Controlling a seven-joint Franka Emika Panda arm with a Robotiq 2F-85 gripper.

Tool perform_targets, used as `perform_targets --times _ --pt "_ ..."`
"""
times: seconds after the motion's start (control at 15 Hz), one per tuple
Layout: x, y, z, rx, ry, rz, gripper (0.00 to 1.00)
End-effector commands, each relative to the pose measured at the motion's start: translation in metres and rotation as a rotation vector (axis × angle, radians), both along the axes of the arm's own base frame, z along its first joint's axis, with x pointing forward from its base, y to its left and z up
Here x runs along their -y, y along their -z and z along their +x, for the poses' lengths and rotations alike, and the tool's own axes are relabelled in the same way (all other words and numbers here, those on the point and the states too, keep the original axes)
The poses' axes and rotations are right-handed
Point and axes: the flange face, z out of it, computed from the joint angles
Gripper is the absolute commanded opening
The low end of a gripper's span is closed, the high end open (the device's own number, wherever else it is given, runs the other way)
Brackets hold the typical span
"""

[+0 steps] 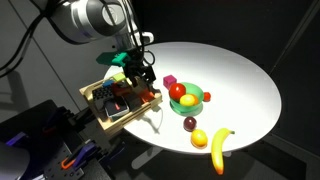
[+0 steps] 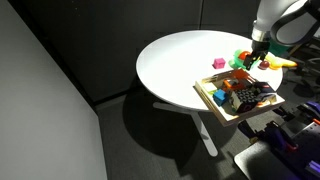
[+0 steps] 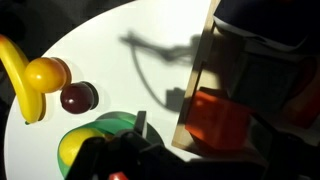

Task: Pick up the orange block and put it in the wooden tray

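Observation:
The orange block [image 3: 218, 118] shows large in the wrist view, just inside the near rim of the wooden tray [image 3: 193, 95]. My gripper [image 3: 198, 132] hangs right over it. One finger stands clear to the block's left and a dark mass lies to its right, so the jaws look open around the block without touching it. In an exterior view the gripper [image 1: 143, 80] is above the tray's [image 1: 97, 110] corner nearest the green bowl, with the block [image 1: 151, 95] under it. It also hovers over the tray [image 2: 215, 105] as gripper [image 2: 253, 68].
The tray holds several other small toys. On the round white table [image 1: 240, 70] stand a green bowl [image 1: 196, 101] with a red apple [image 1: 177, 91], a dark plum [image 1: 190, 124], a yellow-orange fruit [image 1: 199, 138], a banana [image 1: 220, 148] and a pink cube [image 2: 219, 63].

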Motion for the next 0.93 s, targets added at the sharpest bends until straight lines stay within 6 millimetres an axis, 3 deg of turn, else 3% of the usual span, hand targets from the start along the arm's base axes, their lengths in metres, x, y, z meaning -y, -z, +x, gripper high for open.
perform_targets --times 0.0,0.87 --pt "0.002 -0.019 -0.020 0.030 0.012 0.034 1.00" --pt "0.011 -0.073 -0.060 -0.019 0.141 0.128 1.00"
